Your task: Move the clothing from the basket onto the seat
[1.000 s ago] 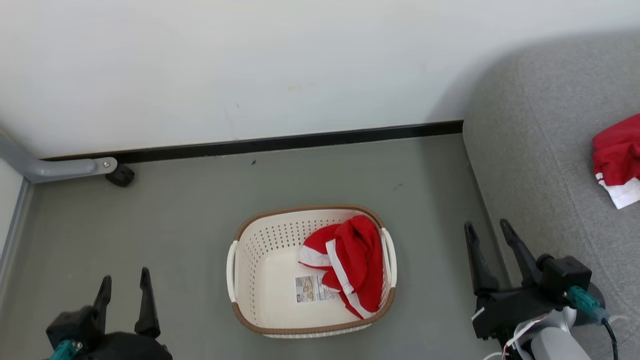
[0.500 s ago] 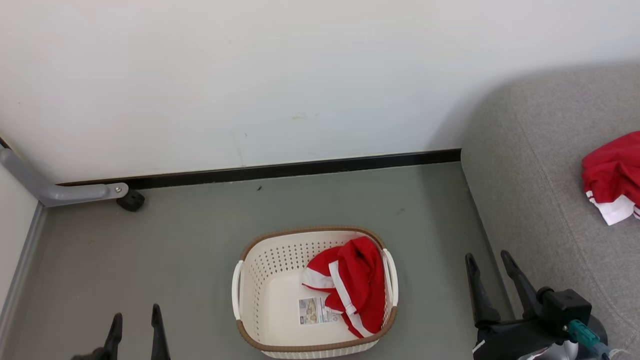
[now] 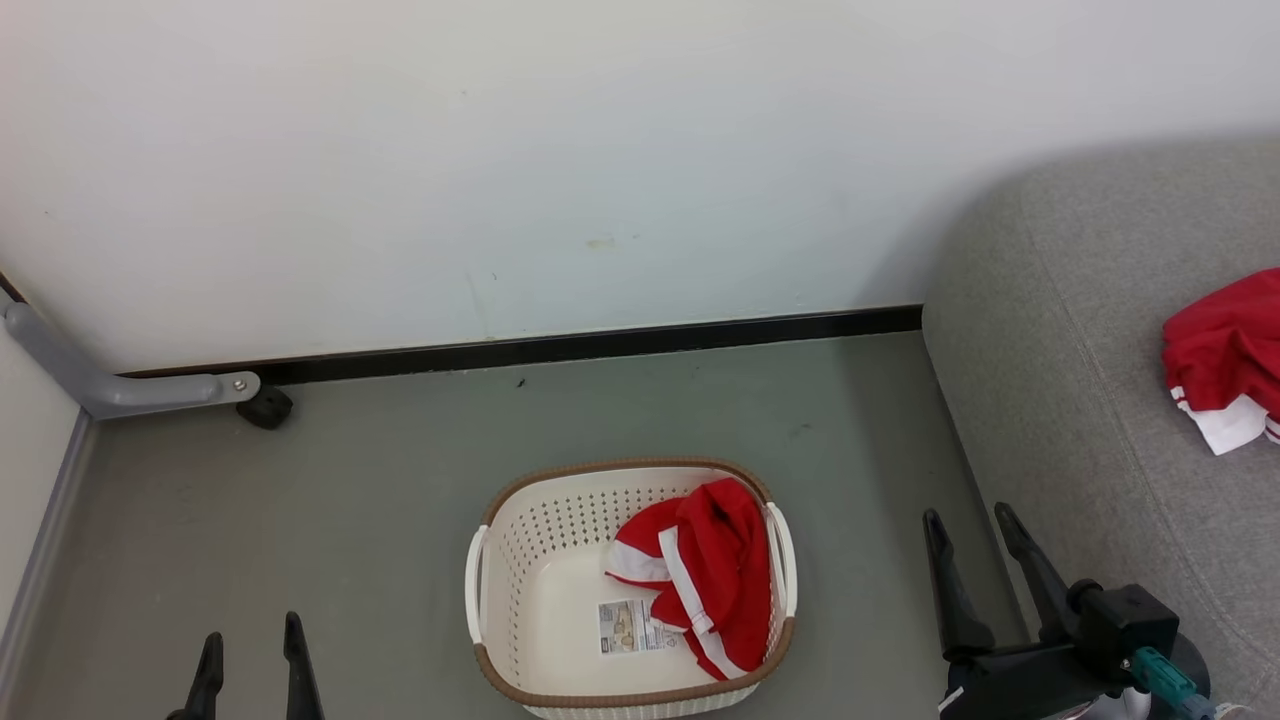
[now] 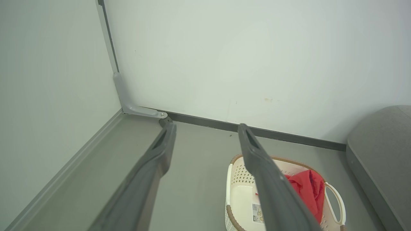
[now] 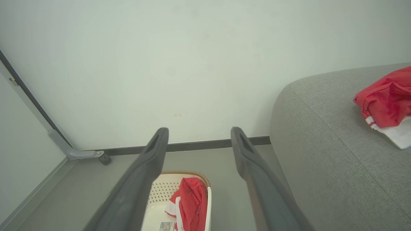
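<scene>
The cream basket (image 3: 500, 590) with its brown rim sits on the grey floor. One red garment (image 3: 712, 570) with white stripes lies bunched against the basket's right side, beside a paper sticker (image 3: 628, 627). A second red garment (image 3: 1222, 350) with white trim rests on the grey sofa (image 3: 1080, 380) at the right. My left gripper (image 3: 250, 643) stands open at the lower left, apart from the basket (image 4: 234, 186). My right gripper (image 3: 968, 530) stands open between basket and sofa, holding nothing. The right wrist view shows the basket garment (image 5: 192, 202) and the sofa garment (image 5: 383, 99).
A white wall with a black skirting board (image 3: 560, 347) runs behind the basket. A grey metal leg with a black caster (image 3: 262, 405) stands at the far left. Open grey floor (image 3: 330, 500) surrounds the basket.
The head camera has tilted upward, so the whole scene slid down in view. Both grippers sit lower in the picture, still open. The garments and basket have not moved.
</scene>
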Available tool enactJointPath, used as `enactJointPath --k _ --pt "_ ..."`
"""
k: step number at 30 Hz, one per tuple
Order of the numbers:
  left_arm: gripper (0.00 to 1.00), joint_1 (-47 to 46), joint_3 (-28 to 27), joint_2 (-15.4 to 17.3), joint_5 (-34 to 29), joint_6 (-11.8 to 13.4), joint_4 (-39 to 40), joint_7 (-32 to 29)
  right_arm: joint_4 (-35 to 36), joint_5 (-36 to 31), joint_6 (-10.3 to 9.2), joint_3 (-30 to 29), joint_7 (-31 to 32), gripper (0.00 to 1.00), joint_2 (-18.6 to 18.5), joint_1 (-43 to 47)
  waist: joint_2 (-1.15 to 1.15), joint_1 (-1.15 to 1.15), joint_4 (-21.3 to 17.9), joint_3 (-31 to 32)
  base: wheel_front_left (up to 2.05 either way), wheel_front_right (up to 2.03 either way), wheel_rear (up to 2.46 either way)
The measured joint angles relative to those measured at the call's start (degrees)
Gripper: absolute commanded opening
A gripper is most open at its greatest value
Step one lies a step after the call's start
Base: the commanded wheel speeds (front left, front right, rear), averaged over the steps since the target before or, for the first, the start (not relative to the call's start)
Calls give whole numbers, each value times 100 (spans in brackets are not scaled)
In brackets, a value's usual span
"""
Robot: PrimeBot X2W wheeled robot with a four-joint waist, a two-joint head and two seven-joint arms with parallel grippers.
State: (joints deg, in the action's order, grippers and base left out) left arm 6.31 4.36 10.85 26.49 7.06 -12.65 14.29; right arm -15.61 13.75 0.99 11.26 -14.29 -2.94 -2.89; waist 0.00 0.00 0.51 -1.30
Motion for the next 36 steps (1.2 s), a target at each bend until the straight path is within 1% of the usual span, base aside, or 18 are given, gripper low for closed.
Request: enactJointPath --k 5,15,23,32,36 --pt "100 5 -18 -18 -148 0 71 0 14 -4 -5 20 0 100 0 4 0 0 -16 -12 0 0 0" --pt "100 41 -40 -41 -203 0 170 0 58 -9 -9 32 0 100 1 7 0 0 -30 -67 0 0 0" --pt "100 44 -69 -56 -243 -2 254 0 144 -16 -56 55 0 100 1 8 0 0 -42 -185 0 0 0" --pt "100 12 -24 22 -232 -260 221 0 188 -191 -158 104 0 100 1 -5 0 0 -74 -507 0 0 0" --pt "100 -14 126 -8 -248 -338 275 0 204 -311 -264 132 2 100 1 -55 0 0 -93 -720 0 0 0"
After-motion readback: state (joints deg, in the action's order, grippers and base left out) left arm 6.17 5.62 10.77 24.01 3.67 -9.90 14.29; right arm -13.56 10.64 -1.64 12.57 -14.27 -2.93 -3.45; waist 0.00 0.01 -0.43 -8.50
